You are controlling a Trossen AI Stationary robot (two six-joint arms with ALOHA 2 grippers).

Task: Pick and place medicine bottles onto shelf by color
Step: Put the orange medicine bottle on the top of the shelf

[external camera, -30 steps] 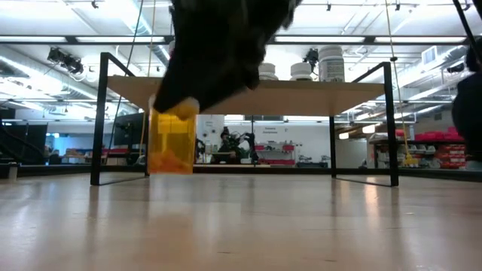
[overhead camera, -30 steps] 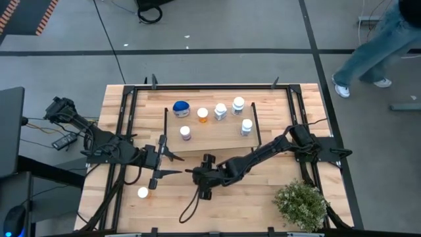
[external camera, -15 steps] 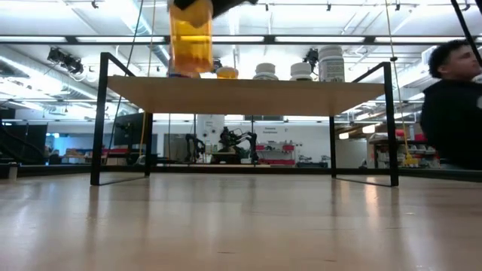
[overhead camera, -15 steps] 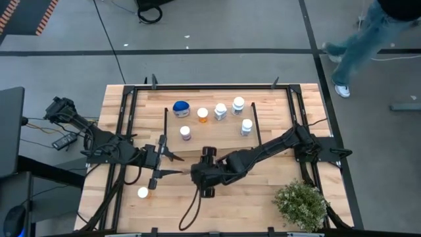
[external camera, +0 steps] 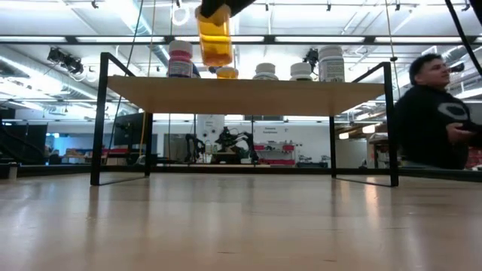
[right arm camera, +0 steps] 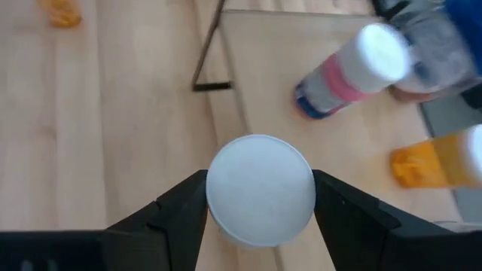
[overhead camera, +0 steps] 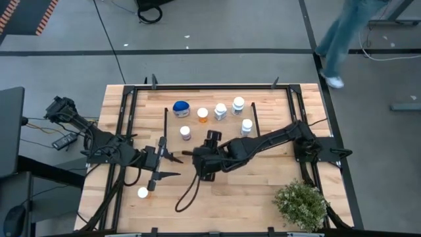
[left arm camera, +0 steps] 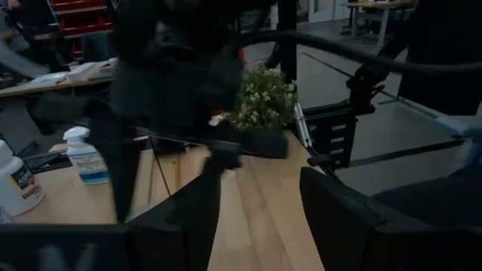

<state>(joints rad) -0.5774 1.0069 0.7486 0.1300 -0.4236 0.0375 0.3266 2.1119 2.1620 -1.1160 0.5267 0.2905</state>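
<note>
My right gripper [overhead camera: 211,137] is shut on an orange bottle [external camera: 215,39] with a white cap [right arm camera: 260,188]. It holds the bottle in the air over the near left part of the light-wood shelf [overhead camera: 223,126], higher than the shelf top [external camera: 248,86]. On the shelf stand a blue bottle [overhead camera: 181,108], an orange one [overhead camera: 202,115], a purplish one [overhead camera: 185,133] and three white ones, such as [overhead camera: 238,105]. Another orange bottle [overhead camera: 143,193] stands on the table near the left. My left gripper [overhead camera: 179,165] waits open over the table, left of the shelf. My right gripper pinches the orange bottle by its white cap [right arm camera: 260,188], one finger [right arm camera: 181,207] on each side of the cap's rim. The fingers come from above, pointing down. The bottle hangs upright below them, lifted clear of table and shelf.
A bushy green plant [overhead camera: 302,204] stands at the table's near right corner. Black frame rails [overhead camera: 125,131] run along the table's left and right sides. A person [external camera: 433,113] moves in the room beyond the table. Bare wood lies between the shelf and the near edge.
My right gripper has lifted the orange bottle from table height to above the shelf top. It has carried the bottle toward the far edge, from the open table to the shelf's near left part, staying shut on the cap. A person has walked past beyond the table.
</note>
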